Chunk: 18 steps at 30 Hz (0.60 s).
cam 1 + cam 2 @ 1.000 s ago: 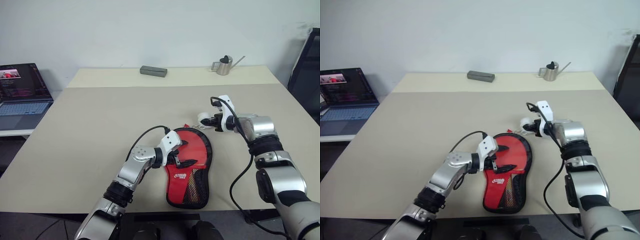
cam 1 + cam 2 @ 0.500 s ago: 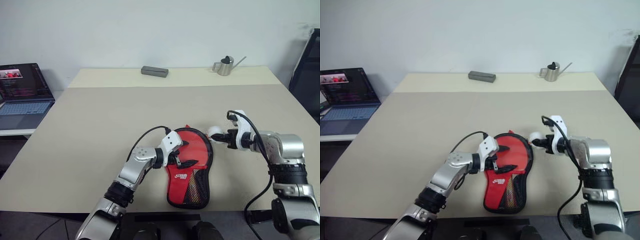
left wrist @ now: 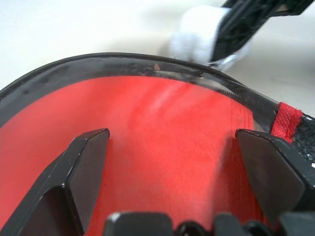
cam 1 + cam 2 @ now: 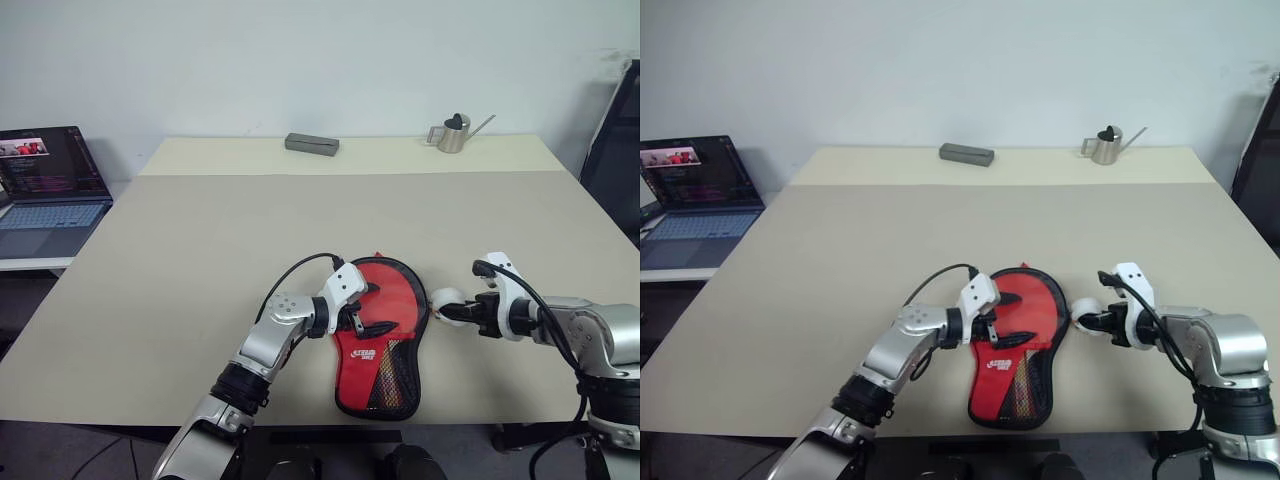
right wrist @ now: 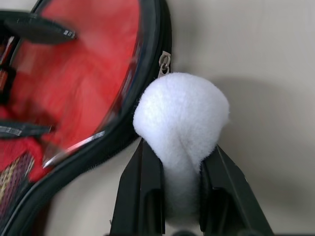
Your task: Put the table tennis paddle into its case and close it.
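The case (image 4: 392, 290) lies flat on the table, red with black edging, round end away from me and mesh pocket (image 4: 395, 375) toward me. Through the mesh I make out the paddle's striped handle (image 4: 384, 372); its red face shows through the case's clear window. My left gripper (image 4: 370, 308) hovers open over the round red part, fingers (image 3: 83, 167) spread above the window. My right gripper (image 4: 452, 312) is at the case's right edge, shut on a white fluffy pom-pom (image 5: 182, 113) that hangs by the zip pull (image 5: 164, 63).
A grey box (image 4: 311, 144) and a small metal watering can (image 4: 452, 133) stand at the back of the table. A laptop (image 4: 45, 195) sits on a side surface to the left. A black chair (image 4: 615, 140) is at the right.
My right gripper has drawn the pom-pom back toward me, from beyond the case's round end down along its right edge. The left gripper has stayed put.
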Tool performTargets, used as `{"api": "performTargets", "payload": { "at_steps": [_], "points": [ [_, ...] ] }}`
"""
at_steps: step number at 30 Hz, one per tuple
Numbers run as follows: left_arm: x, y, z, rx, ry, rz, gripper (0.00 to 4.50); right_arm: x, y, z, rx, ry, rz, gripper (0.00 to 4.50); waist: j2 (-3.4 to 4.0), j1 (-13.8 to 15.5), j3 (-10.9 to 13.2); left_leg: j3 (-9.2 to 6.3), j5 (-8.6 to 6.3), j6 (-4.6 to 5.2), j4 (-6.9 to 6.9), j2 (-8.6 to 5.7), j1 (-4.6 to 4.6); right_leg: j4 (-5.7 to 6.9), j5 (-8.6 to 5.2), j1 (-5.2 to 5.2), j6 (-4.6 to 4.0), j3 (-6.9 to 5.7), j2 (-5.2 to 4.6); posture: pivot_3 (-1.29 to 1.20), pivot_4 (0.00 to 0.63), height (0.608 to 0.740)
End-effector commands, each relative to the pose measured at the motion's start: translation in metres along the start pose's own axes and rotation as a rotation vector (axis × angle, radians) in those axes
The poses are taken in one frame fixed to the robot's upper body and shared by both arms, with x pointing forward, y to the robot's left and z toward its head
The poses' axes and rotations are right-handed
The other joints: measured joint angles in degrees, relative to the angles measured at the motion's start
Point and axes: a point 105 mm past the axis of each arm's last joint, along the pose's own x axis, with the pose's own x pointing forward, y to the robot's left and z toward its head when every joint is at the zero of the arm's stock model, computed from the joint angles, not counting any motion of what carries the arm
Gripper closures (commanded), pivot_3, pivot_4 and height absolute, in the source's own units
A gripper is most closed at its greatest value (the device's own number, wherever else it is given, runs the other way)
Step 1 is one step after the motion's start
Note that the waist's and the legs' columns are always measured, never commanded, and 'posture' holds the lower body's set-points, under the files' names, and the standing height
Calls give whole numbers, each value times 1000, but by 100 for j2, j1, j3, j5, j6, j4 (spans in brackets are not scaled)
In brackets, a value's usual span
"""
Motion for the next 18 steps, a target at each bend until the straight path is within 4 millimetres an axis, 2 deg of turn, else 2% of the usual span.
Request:
{"api": "performTargets", "payload": {
  "at_steps": [1,8,18],
  "points": [
    [3,-15,-37,-71,119,-43,0,-8,12,-5,-22,22,67,4111,0,1,0,0,-1,1,0,0,0,-1,0,3,0,-1,0,0,150,740],
    [4,-17,-37,-68,119,-50,0,-22,25,-27,-56,107,170,4111,-3,37,-2,2,-7,11,1,0,2,-12,-7,11,11,-4,-1,0,150,740],
    [6,-18,-35,-63,122,-60,0,-43,45,-43,-13,166,306,4112,-4,92,-2,2,-9,13,1,0,1,-17,-17,13,29,-5,-1,0,150,740]
  ]
}}
